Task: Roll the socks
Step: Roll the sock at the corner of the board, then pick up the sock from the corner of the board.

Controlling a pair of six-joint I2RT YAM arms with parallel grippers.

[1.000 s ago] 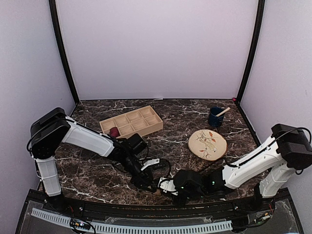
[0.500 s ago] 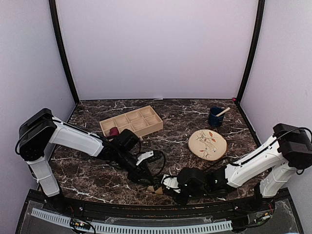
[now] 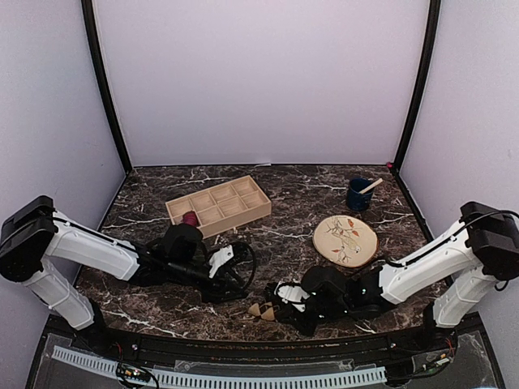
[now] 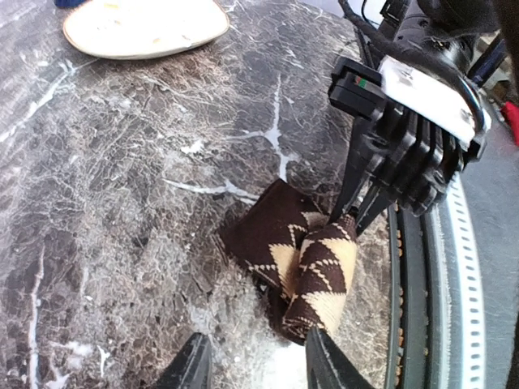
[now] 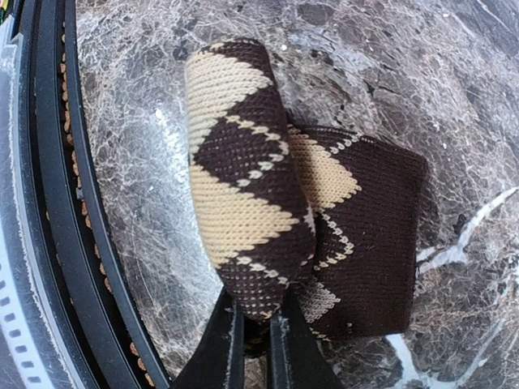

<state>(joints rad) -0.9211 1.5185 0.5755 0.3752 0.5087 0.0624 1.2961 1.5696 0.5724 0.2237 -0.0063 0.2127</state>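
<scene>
Pinching the rolled end of the brown argyle sock (image 5: 243,178) between the closed fingers of the right gripper (image 5: 253,328), at the near edge of the table (image 3: 292,243) just beside the black rail (image 5: 49,203), and hovering the left gripper (image 4: 258,352) close by, spread apart and grasping nothing. Judging this sock as about half done: turning one end into a thick roll, leaving the flat part to wind in, and probably having already rolled the maroon piece (image 3: 190,218) in the wooden tray (image 3: 243,215). Working on dark veined marble inside pale walls (image 3: 259,81), with a painted plate (image 3: 345,241) and a blue cup (image 3: 357,196) well apart.
</scene>
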